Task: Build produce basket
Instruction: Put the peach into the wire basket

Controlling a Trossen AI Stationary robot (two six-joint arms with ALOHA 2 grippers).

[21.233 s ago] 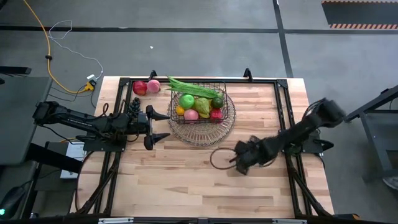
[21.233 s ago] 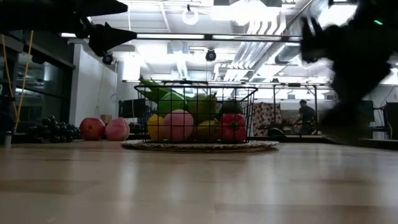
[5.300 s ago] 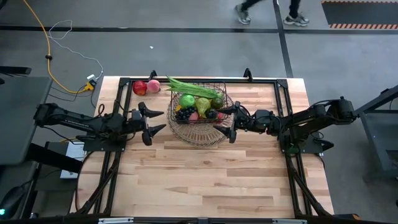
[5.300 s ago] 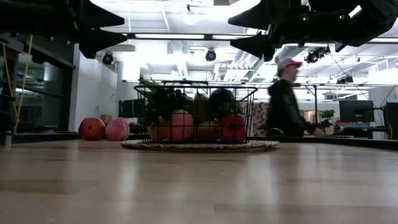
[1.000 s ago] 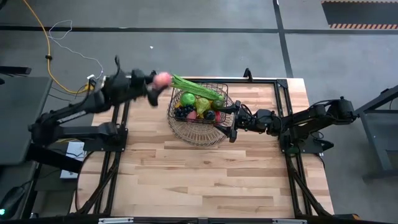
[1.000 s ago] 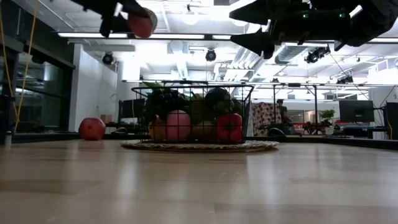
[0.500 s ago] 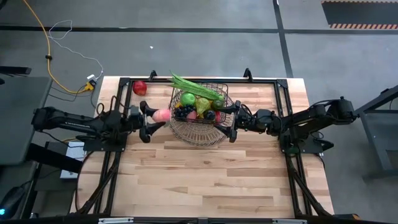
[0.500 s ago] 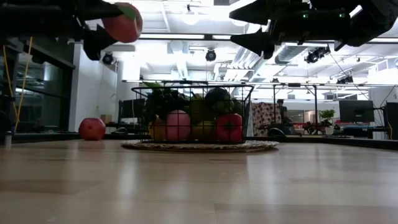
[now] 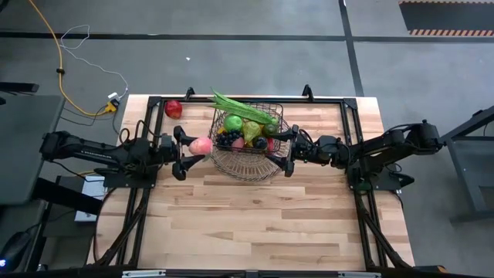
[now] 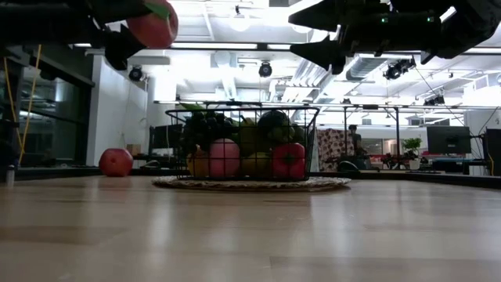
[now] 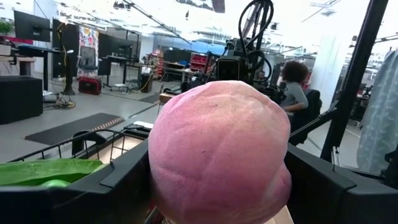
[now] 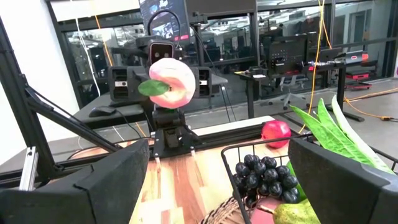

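Most of the produce already sits in the basket [image 9: 248, 131], which stands on a round wire dish [image 9: 247, 164] at the far middle of the tabletop [image 9: 255, 224]. Visible inside are the long green pods [image 9: 243, 108], a green apple [image 9: 233, 123], a pear-shaped green piece [image 9: 252, 129], dark grapes [image 9: 228, 140], a dark rounded piece [image 9: 262, 143] and, through the mesh in the low view, a pink piece [image 10: 225, 155] and a red pepper [image 10: 289, 160].

Two pieces remain outside. A pink peach [image 9: 201, 144] is gripped in the jaws of the left gripper [image 9: 189, 147], held up off the tabletop just left of the basket; the left wrist view shows the fruit filling the space between both fingers [image 11: 93, 186]. A red apple [image 9: 174, 108] lies on the tabletop at the far left corner, well apart from the basket.

On the other side, the right gripper [image 9: 287, 151] hovers with its jaws spread wide and empty, at the right edge of the basket, above rim height in the low view.

Judgement: the task is near completion. Remaining steps appear to be carrying the peach over the rim and releasing it, then fetching the red apple. With the basket heaped, a rounded fruit set on top could roll off.
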